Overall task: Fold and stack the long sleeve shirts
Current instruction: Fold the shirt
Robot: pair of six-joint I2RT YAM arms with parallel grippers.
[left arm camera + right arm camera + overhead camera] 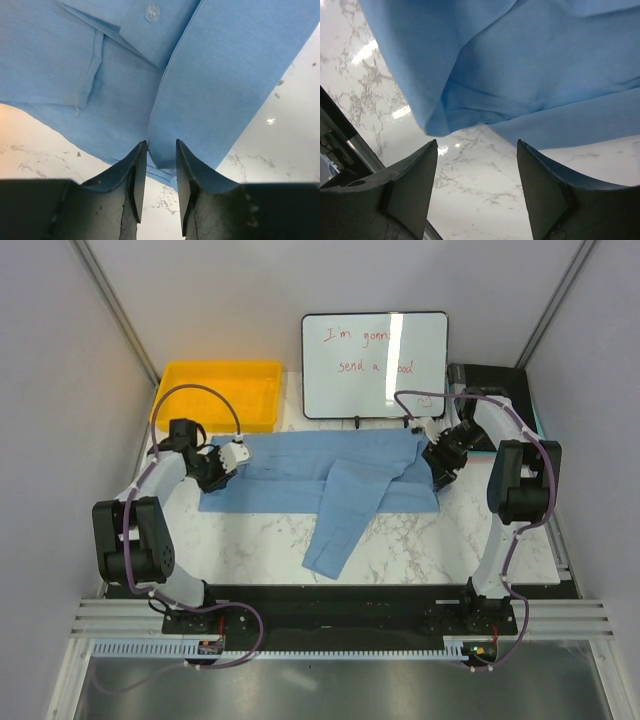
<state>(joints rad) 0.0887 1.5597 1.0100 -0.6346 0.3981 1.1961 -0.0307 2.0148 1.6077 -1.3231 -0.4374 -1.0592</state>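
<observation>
Nearest, one sleeve (335,530) trails from the light blue shirt (290,462), which is laid as a folded band before the whiteboard (375,365). At the band's ends, the left gripper (160,145) stands narrowly parted astride the cloth edge, probably not gripping. The right gripper (477,142) gapes empty, leaving the fold flat.

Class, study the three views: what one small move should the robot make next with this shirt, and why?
Probably lift the right gripper clear and carry it toward the sleeve: its jaws stand open and empty, and that sleeve trails off the folded shirt toward the near edge.
</observation>
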